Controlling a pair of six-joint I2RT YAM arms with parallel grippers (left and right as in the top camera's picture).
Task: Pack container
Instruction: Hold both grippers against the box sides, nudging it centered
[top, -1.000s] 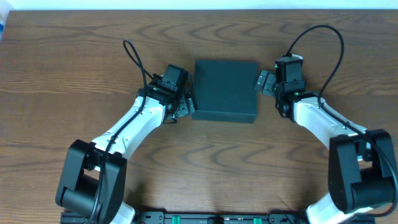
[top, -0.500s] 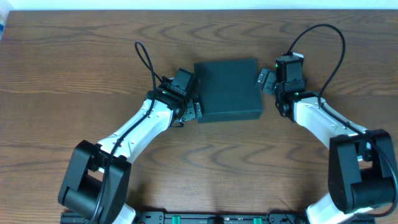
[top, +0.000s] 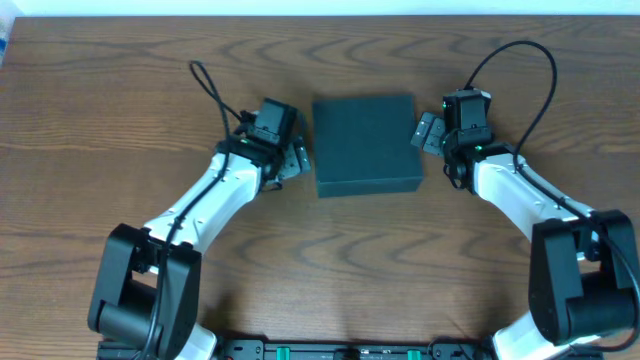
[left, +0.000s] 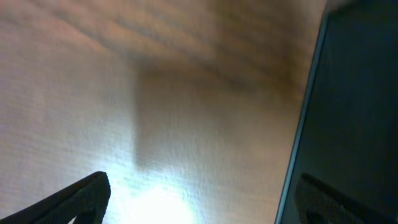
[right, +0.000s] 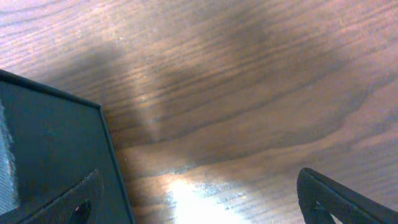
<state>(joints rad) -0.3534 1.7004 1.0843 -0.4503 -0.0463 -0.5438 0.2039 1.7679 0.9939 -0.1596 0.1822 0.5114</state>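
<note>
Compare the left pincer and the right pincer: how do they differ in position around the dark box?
The left pincer is at the left side of the matte dark teal-black rectangular box; the right pincer is at its right side. The left pincer sits toward the near half of that side, the right pincer toward the far half. Both are open and hold nothing.

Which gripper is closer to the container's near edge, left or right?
The left gripper: it sits beside the container low on its left side, near the front corner. The right gripper is about midway along the right side.
</note>
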